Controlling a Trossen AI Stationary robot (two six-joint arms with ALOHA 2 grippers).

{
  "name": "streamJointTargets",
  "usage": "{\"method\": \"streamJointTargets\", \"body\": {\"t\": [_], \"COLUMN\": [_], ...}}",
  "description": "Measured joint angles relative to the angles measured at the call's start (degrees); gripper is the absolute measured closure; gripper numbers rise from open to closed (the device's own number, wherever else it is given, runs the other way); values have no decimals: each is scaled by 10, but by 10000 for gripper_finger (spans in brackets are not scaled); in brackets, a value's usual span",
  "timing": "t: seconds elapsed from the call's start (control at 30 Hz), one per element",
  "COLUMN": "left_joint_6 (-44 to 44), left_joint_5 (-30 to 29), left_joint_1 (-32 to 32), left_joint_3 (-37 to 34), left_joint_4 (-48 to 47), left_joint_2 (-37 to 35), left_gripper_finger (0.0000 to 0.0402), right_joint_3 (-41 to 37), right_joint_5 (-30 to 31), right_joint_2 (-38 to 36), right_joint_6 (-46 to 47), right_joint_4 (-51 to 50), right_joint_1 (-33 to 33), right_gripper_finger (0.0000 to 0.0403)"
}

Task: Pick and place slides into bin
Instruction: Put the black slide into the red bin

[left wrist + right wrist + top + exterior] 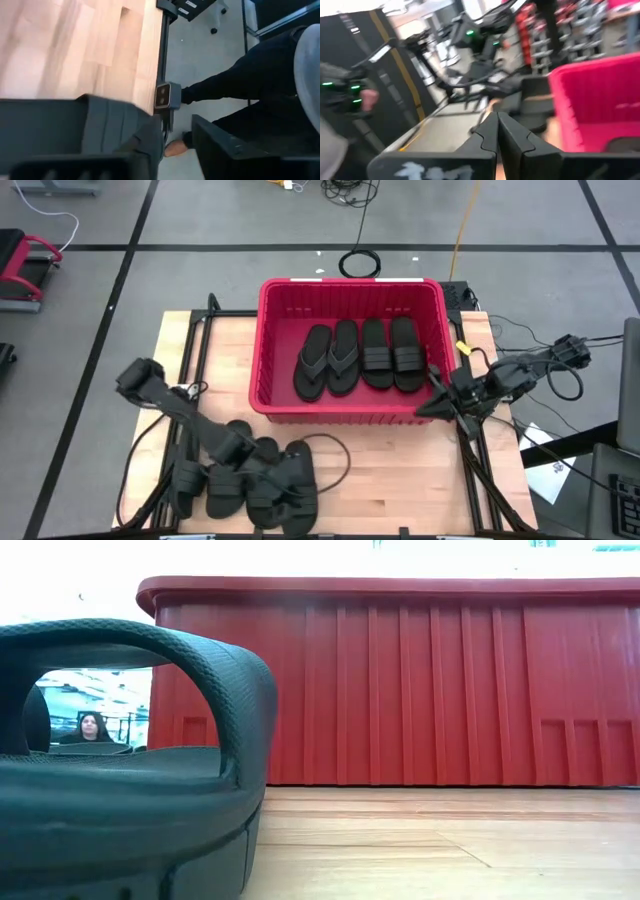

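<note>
we take the large red plastic crate with ribbed walls (352,310) as our landmark on the pale wooden counter (400,470). inside it lie four matte black rubber slides (362,356) side by side: a thong pair toward the left arm's side, a wide-strap pair beside them. several more black slides (245,480) wait in a cluster on the counter outside the crate's near wall, off its left-arm corner.

our left claw (275,485) hangs over that cluster. its wrist view shows dark fingers (220,145) apart with a gap between them; we cannot tell whether a slide sits in it. our right claw (497,131) hangs just outside the crate's right-arm wall, tips pressed together, holding nothing.

we judge the step in hand to be picking the next slide from the cluster. the next move calls for closing on one strap, lifting clear of the neighbours, then carrying it over the crate's near rim to the bare floor.
</note>
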Motion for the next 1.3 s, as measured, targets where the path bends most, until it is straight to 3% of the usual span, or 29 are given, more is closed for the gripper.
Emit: {"method": "streamJointTargets", "body": {"t": [0.13, 0.27, 0.57, 1.1, 1.3], "left_joint_6": [-23, -32, 74, 90, 96], "left_joint_5": [59, 116, 125, 170, 183], "left_joint_1": [21, 45, 55, 69, 71], "left_joint_3": [0, 0, -5, -142, -163], "left_joint_4": [5, -15, -162, 63, 77], "left_joint_2": [47, 65, 64, 65, 65], "left_gripper_finger": [230, 174, 103, 146, 203], "right_joint_3": [-16, -19, -19, -19, -19], "right_joint_5": [-63, -82, -92, -71, -46], "right_joint_2": [-4, -2, -2, 2, 2], "right_joint_6": [6, 25, 62, 74, 55], "right_joint_4": [-1, 2, 22, 42, 71], "right_joint_1": [0, 0, 0, 0, 0], "right_gripper_finger": [402, 402, 403, 403, 403]}}
